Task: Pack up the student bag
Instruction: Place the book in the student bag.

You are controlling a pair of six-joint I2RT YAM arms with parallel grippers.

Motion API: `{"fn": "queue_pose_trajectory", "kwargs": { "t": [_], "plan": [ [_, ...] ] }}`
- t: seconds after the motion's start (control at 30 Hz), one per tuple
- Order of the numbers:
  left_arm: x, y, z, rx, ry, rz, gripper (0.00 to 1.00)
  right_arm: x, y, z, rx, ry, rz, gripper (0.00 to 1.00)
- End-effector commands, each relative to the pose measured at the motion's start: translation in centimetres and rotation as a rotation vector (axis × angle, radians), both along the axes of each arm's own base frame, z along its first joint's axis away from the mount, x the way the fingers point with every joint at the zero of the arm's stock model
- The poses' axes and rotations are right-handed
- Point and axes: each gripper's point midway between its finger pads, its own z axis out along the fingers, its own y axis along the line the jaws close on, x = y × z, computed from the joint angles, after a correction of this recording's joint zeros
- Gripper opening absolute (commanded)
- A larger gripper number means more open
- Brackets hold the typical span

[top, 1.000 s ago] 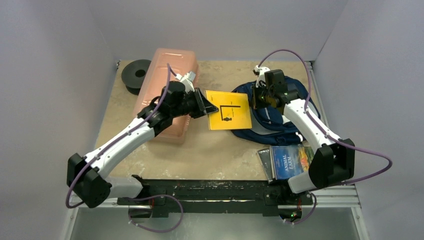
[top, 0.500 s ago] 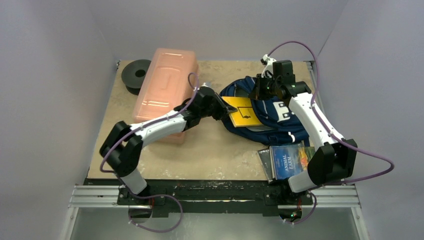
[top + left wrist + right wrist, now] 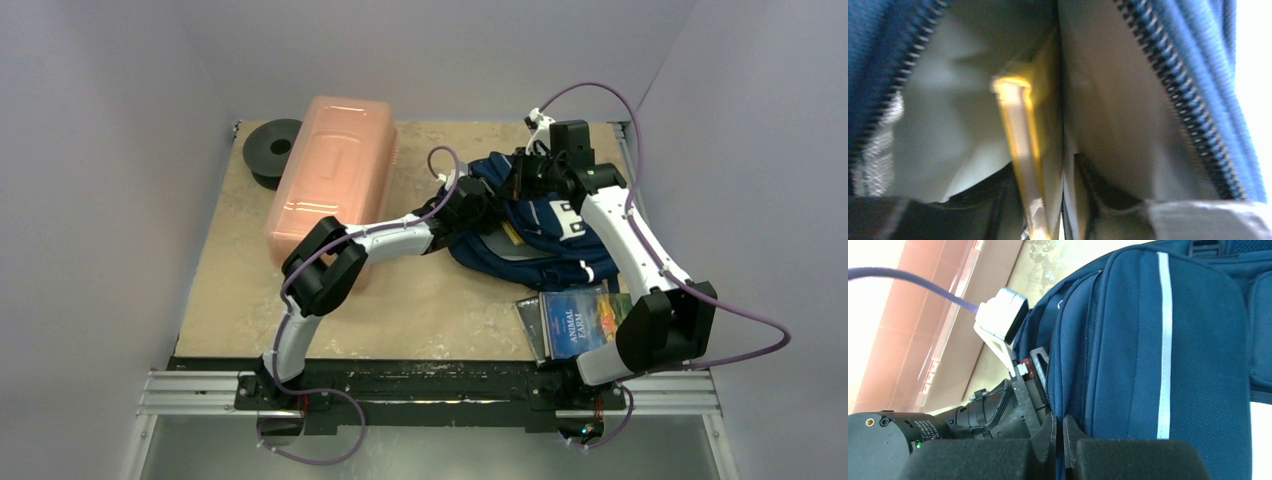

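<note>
The student bag (image 3: 545, 235), navy with light grey stripes, lies at the right back of the table with its main pocket open to the left. My right gripper (image 3: 527, 178) is shut on the bag's opening edge (image 3: 1075, 390) and holds it up; its jaws (image 3: 1059, 440) pinch the fabric. My left gripper (image 3: 1048, 225) is deep inside the bag. A yellow book (image 3: 1020, 130) stands edge-on between its dark fingers, which sit apart with a slit of light beside the book. Only a sliver of the yellow book (image 3: 511, 233) shows from above.
A long pink translucent box (image 3: 330, 175) lies at the left back, with a black spool (image 3: 272, 150) to its left. An "Animal Farm" book (image 3: 585, 322) rests on another flat item near the right arm's base. My left arm (image 3: 973, 415) stretches across the table's middle.
My left arm carried the yellow book rightwards from above the table into the bag, and its jaws have parted. My right gripper raised the bag's edge and still holds it.
</note>
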Motion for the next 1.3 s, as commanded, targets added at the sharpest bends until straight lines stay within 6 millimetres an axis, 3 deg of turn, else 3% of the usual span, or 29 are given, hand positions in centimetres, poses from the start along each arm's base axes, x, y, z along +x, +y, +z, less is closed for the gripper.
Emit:
{"fn": "queue_pose_trajectory", "kwargs": {
  "t": [0.0, 0.17, 0.2, 0.33, 0.43, 0.47, 0.63, 0.73, 0.9, 1.07, 1.13, 1.2, 1.27],
  "plan": [
    [-2.0, 1.8, 5.5, 0.014, -0.132, -0.102, 0.63, 0.7, 0.0, 6.2, 0.079, -0.173, 0.014, 0.0],
    [-6.1, 6.8, 7.0, 0.211, -0.072, -0.32, 0.87, 0.7, -1.0, 4.2, 0.04, -0.157, -0.021, 0.0],
    [-7.2, 8.2, 6.6, 0.258, -0.037, -0.368, 0.88, 0.6, -1.2, 3.9, 0.031, -0.155, -0.025, 0.0],
    [-9.4, 13.2, 8.4, 0.305, -0.137, -0.429, 0.88, 0.0, -1.1, 3.0, 0.032, -0.163, -0.008, 0.0],
    [-8.7, 17.9, 7.6, 0.493, -0.272, -0.369, 0.88, -0.4, -0.8, 2.3, 0.032, -0.15, 0.022, 0.0],
    [-8.3, 18.4, 7.4, 0.495, -0.295, -0.363, 0.87, -0.5, -0.7, 2.0, 0.035, -0.144, 0.032, 0.0],
    [-5.6, 16.9, 5.3, 0.5, -0.264, -0.413, 0.82, -1.2, -0.1, 2.1, 0.055, -0.131, 0.077, 0.0],
    [-4.6, 16.0, 3.3, 0.501, -0.196, -0.39, 0.79, -0.9, -0.4, 4.0, 0.057, -0.162, 0.048, 0.0],
    [-5.6, 14.6, 2.1, 0.474, -0.189, -0.353, 0.83, 0.1, -0.4, 7.8, 0.058, -0.21, 0.036, 0.0],
    [-6.1, 11.3, -0.1, 0.378, -0.115, -0.432, 0.81, 0.1, -0.2, 8.6, 0.072, -0.219, 0.045, 0.0],
    [-6.4, 10.4, 0.1, 0.323, -0.126, -0.464, 0.66, -0.1, -0.1, 8.7, 0.081, -0.219, 0.041, 0.0],
    [-6.0, 10.0, 1.5, 0.275, -0.182, -0.464, 0.43, 0.0, -0.1, 8.7, 0.088, -0.217, 0.034, 0.0],
    [-5.1, 9.8, 4.2, 0.211, -0.249, -0.457, 0.12, 0.5, 0.0, 8.6, 0.092, -0.21, 0.029, 0.0]
  ]
}}
